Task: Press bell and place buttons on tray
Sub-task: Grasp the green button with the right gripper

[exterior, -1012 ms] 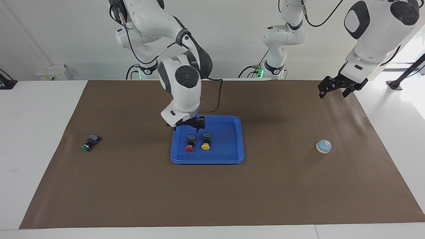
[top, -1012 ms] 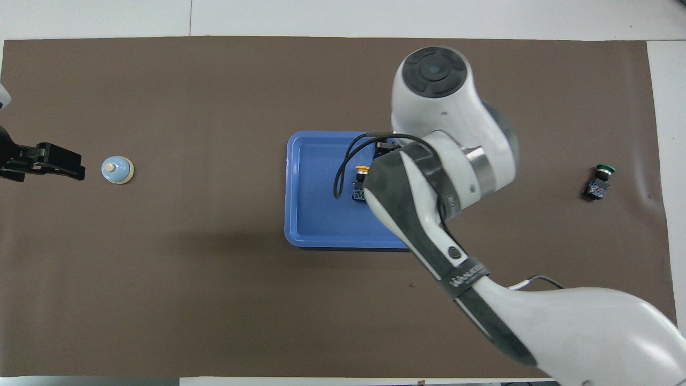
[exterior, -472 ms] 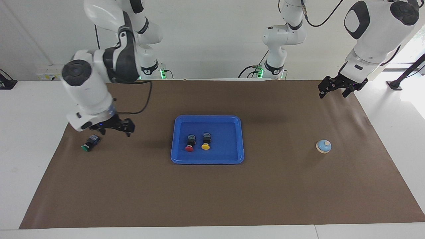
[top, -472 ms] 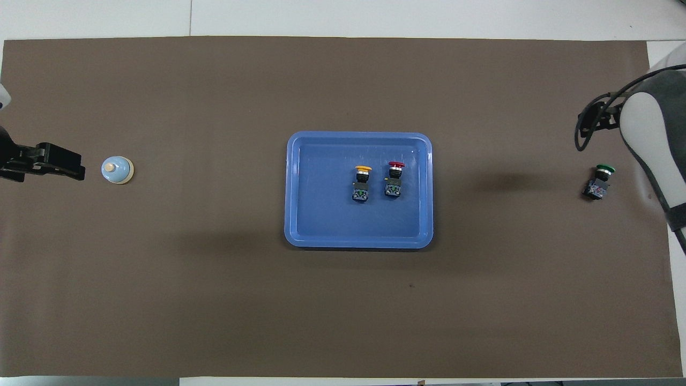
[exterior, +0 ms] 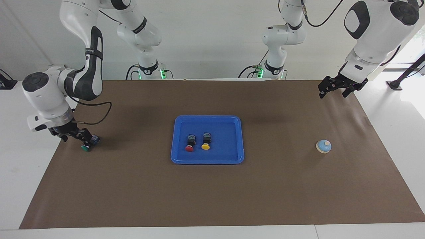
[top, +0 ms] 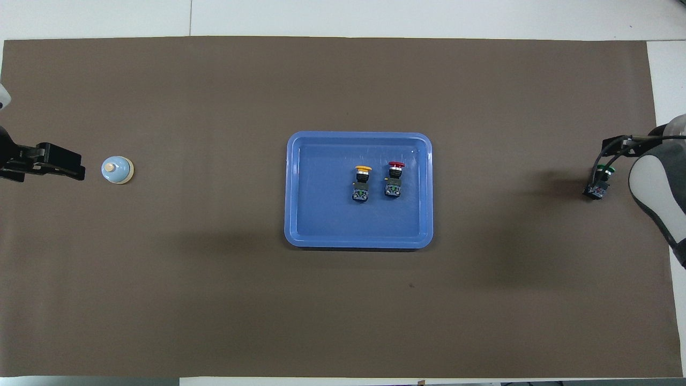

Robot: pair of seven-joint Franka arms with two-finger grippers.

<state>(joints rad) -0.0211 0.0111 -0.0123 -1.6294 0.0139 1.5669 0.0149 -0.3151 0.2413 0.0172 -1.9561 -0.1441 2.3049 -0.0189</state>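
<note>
The blue tray (exterior: 208,160) lies mid-table, with its rim also clear in the overhead view (top: 290,187). The red button (exterior: 189,144) (top: 394,180) and the yellow button (exterior: 206,142) (top: 362,184) lie in it side by side. The green button (exterior: 87,146) (top: 597,188) lies on the mat at the right arm's end. My right gripper (exterior: 75,136) is open, by the green button; whether it touches the button I cannot tell. The bell (exterior: 323,146) (top: 117,170) stands at the left arm's end. My left gripper (exterior: 334,89) (top: 53,161) is open and waits raised over the mat's edge.
A brown mat (exterior: 212,192) covers the table. White tabletop (exterior: 20,159) shows around it. The right arm's wrist (top: 656,185) overhangs the mat's edge beside the green button.
My right arm has swung from over the tray to the right arm's end of the table, by the green button. The left arm, bell, tray and its two buttons have not moved.
</note>
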